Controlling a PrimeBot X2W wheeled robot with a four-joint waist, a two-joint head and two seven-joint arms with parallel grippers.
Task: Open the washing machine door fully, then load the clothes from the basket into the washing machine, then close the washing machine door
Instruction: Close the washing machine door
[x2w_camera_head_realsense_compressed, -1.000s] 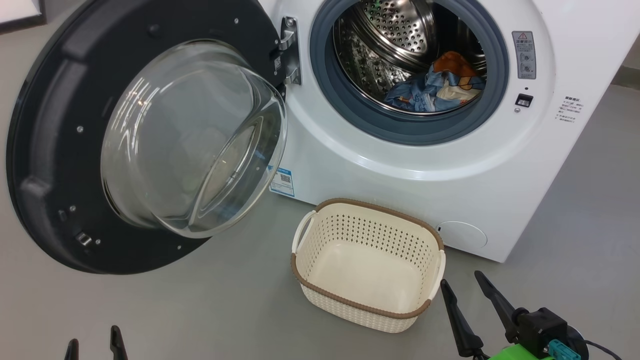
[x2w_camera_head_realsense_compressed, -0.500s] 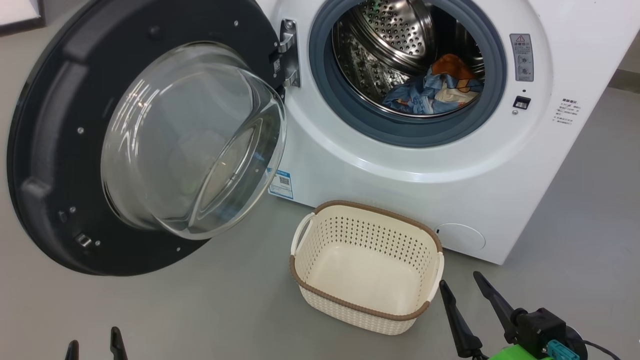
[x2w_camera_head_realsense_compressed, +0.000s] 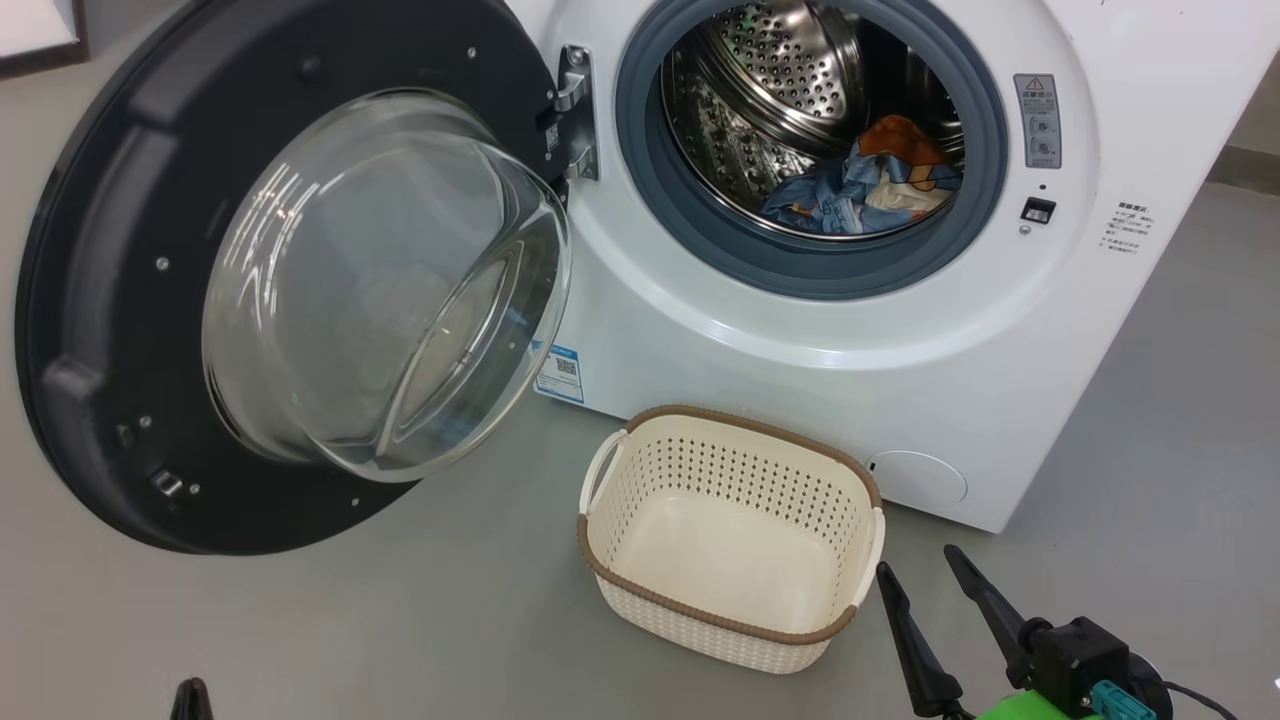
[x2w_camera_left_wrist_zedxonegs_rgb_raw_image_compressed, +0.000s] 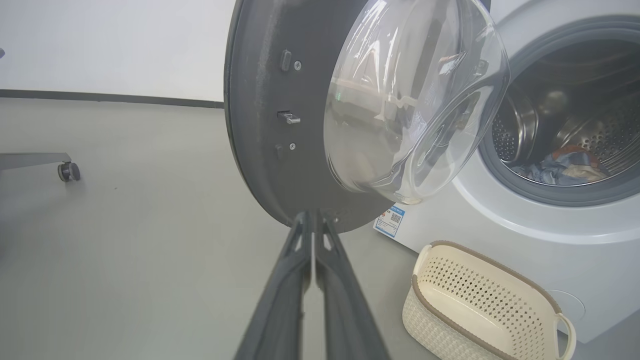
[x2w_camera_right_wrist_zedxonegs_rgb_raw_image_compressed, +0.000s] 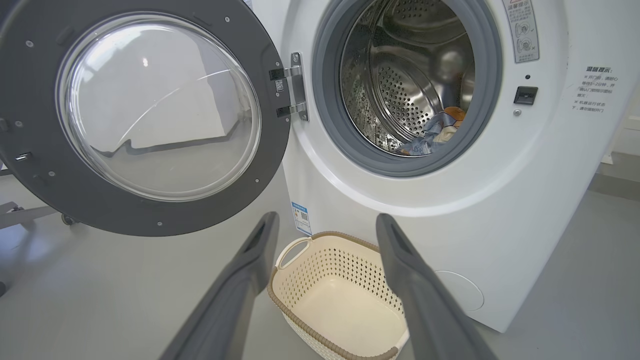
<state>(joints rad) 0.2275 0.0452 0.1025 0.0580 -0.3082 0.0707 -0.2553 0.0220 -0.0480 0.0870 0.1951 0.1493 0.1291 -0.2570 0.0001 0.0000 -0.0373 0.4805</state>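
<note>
Clothes (x2w_camera_head_realsense_compressed: 860, 185) sit in the drum (x2w_camera_head_realsense_compressed: 780, 60), upper right; washing machine door (x2w_camera_head_realsense_compressed: 100, 300) gapes at left. I see left gripper (x2w_camera_left_wrist_zedxonegs_rgb_raw_image_compressed: 313, 216) pinched together, empty; right gripper (x2w_camera_head_realsense_compressed: 915, 562) spread, empty.

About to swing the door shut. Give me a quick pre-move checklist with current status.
1. Basket empty: ok.
2. Clothes inside the washing machine, none draped over the gasket: ok.
3. Washing machine door swing clears the basket: cannot tell.
4. Left gripper shut, pointing at the door's lower edge: ok; contact: cannot tell.
5. Right gripper open, empty, away from the door: ok.
</note>
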